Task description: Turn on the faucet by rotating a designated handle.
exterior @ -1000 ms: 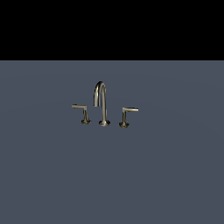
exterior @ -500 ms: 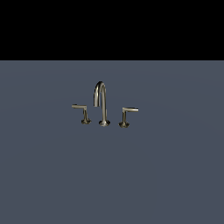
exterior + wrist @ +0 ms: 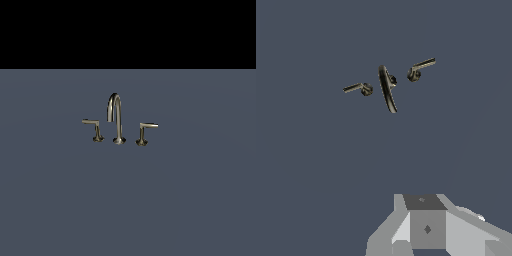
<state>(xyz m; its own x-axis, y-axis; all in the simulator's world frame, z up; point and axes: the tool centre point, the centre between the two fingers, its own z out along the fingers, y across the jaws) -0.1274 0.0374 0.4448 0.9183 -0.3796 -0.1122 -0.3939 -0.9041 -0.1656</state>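
The faucet (image 3: pixel 116 120) stands in the middle of the grey surface, with a tall arched spout between two short lever handles. The designated handle (image 3: pixel 95 129) is on the exterior view's left, its thin lever jutting left. The twin handle (image 3: pixel 145 133) juts right. In the wrist view the spout (image 3: pixel 387 90) shows from above between two handles (image 3: pixel 359 89) (image 3: pixel 420 69); I cannot tell which is the designated one there. Only grey parts of my gripper (image 3: pixel 426 227) show at the wrist view's edge, well away from the faucet. The arm is out of the exterior view.
The flat grey-blue surface (image 3: pixel 128 200) stretches all around the faucet. A black background fills the top of the exterior view.
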